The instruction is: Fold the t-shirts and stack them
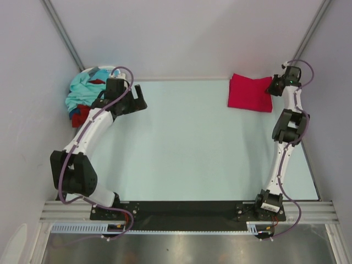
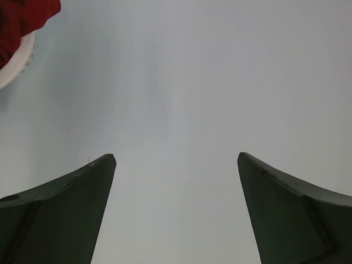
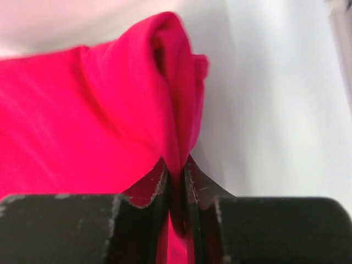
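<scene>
**A:** Any writing to read?

**B:** Only a pale label (image 1: 270, 204) on the right arm's base, and its print is too small to make out.

**A:** Where's the folded shirt?

**B:** The bright crimson-pink cloth t-shirt (image 1: 250, 92) lies in a rough square at the far right corner of the pale green table (image 1: 181, 148). The right gripper (image 1: 273, 86) has its jaws almost together, pinching a raised fold at the shirt's right edge.

**A:** And the rest?

**B:** A light teal t-shirt (image 1: 80, 91), a dark maroon red t-shirt (image 1: 81, 116) and a bit of dark blue cloth (image 1: 102, 72) are heaped in the small white basket (image 2: 15, 74) at far left. The left gripper (image 1: 132, 100) hangs just beside it with its jaws wide apart over bare tabletop. From above, its arm hides the heap's right side.
</scene>
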Available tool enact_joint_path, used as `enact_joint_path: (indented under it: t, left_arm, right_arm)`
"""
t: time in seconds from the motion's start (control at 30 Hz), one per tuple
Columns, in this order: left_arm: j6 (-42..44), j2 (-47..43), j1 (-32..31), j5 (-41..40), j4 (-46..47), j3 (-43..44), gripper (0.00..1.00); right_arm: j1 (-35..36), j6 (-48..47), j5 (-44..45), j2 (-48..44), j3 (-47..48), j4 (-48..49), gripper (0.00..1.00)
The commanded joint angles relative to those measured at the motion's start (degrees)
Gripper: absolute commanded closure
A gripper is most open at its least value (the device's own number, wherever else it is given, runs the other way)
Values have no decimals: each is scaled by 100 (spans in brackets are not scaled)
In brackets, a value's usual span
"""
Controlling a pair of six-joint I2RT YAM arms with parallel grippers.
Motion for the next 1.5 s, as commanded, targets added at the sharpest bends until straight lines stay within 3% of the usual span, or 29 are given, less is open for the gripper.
enact_joint_path:
  t: [0.0,0.07,0.1,0.13,0.2,0.23,0.37,0.47,0.63,0.83,1.0,1.13,1.23,1.27,1.37,1.47]
  left_arm:
    - [51,-71,44,41,81,261,0]
    - [78,-159,53,33,108,165,0]
    - [78,-203,44,24,125,121,0]
    - [69,-308,44,7,125,42,0]
    - [43,-431,44,6,152,-46,0]
    - [16,-571,44,24,178,-142,1]
    - [42,-966,44,42,336,-380,0]
    - [51,-1300,44,-29,485,-547,1]
    - [52,-1601,44,540,915,-986,0]
    - [-212,-1706,-8,999,1276,-1329,1]
    - [-405,-1830,-17,1148,1382,-1514,1]
    - [-660,-1523,-263,1290,1707,-1505,1]
    - [-810,-1338,-439,1210,1918,-1514,1]
    - [-854,-1311,-456,1237,1953,-1514,1]
    - [-924,-1302,-474,1202,2076,-1593,1]
    - [-846,-1354,-474,1070,2077,-1672,1]
  right_arm:
    - [-182,428,-450,46,313,1223,80]
    - [-156,569,-556,108,322,1469,65]
    - [-138,569,-452,117,339,1479,41]
    - [-129,569,-338,126,374,1435,28]
    - [-129,499,-179,-31,532,1076,7]
    - [-129,420,-153,-154,489,970,2]
    - [-59,34,602,-1164,173,636,0]
    - [47,-72,437,-2078,-230,687,0]
    - [345,120,217,-3519,-2242,1609,0]
    - [941,526,-22,-3899,-3350,1453,0]
    - [1698,139,1199,-3733,-3343,794,0]
    - [2129,490,1753,-3479,-3493,1065,0]
    - [2472,140,2842,-2707,-2723,795,0]
    - [2586,-1,3088,-2452,-1910,515,0]
    - [2683,-186,3687,-1502,-658,-471,0]
    - [2605,-64,3550,-1438,-723,-482,0]
